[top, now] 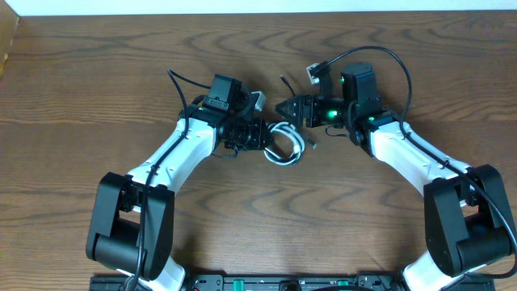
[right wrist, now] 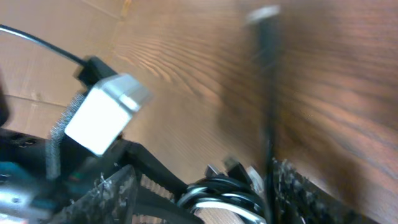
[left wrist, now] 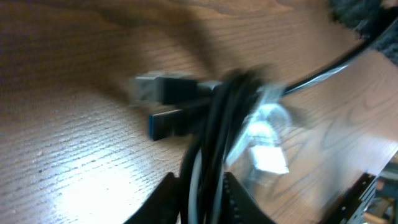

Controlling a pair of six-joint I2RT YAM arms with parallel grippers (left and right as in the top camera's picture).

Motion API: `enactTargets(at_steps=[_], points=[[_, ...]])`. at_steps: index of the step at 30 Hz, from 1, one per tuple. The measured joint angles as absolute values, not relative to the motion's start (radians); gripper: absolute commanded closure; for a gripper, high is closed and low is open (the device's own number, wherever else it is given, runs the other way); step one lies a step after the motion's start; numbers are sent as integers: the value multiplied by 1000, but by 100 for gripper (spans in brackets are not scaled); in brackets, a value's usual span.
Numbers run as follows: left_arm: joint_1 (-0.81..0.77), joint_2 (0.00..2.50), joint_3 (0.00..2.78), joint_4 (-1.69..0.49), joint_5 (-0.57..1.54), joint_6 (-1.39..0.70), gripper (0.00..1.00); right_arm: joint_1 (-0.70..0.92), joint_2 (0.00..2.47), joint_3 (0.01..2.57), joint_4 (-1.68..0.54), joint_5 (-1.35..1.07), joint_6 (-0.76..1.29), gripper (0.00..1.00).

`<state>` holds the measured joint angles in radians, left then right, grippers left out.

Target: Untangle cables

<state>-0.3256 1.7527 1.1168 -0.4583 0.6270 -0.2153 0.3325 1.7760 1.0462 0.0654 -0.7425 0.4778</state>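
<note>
The cables (top: 287, 150) lie as a small coiled bundle of white and black cords at the table's middle. My left gripper (top: 265, 139) is shut on this bundle; in the left wrist view the black and white cords (left wrist: 208, 155) run between the fingers (left wrist: 205, 199). Two USB plugs (left wrist: 163, 106) and a white plug (left wrist: 270, 158) lie beyond, blurred. My right gripper (top: 282, 107) is just above the bundle, facing left. Its fingers (right wrist: 202, 196) are open wide, with the coil (right wrist: 224, 193) beyond them. One black cord (right wrist: 268, 93) runs up along its right finger to a plug.
Thick black arm cords (top: 397, 58) (top: 179, 84) arc over the right wrist and beside the left wrist. The left wrist's white camera block (right wrist: 106, 115) shows close in the right wrist view. The wooden table (top: 97, 73) stretches all round.
</note>
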Motion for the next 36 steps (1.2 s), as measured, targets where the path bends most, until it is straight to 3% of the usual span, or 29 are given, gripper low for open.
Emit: enactTargets(at_steps=[3, 5, 14, 27, 30, 32, 36], points=[[-326, 1753, 1117, -456, 627, -214, 56, 332, 1776, 1046, 12, -711, 467, 27], [-326, 1753, 1117, -455, 629, -213, 53, 332, 1776, 1046, -22, -686, 459, 25], [-326, 1753, 1117, -475, 620, -213, 53, 332, 1776, 1046, -82, -627, 426, 22], [-339, 1753, 1117, -648, 411, -218, 53, 332, 1776, 1046, -222, -476, 407, 24], [-354, 1753, 1117, -646, 404, -239, 53, 332, 1776, 1046, -247, -467, 394, 28], [-364, 1752, 1117, -637, 400, -260, 54, 332, 1776, 1046, -272, -462, 381, 40], [-382, 1752, 1116, -595, 385, -306, 54, 333, 1776, 1046, -304, -456, 354, 50]])
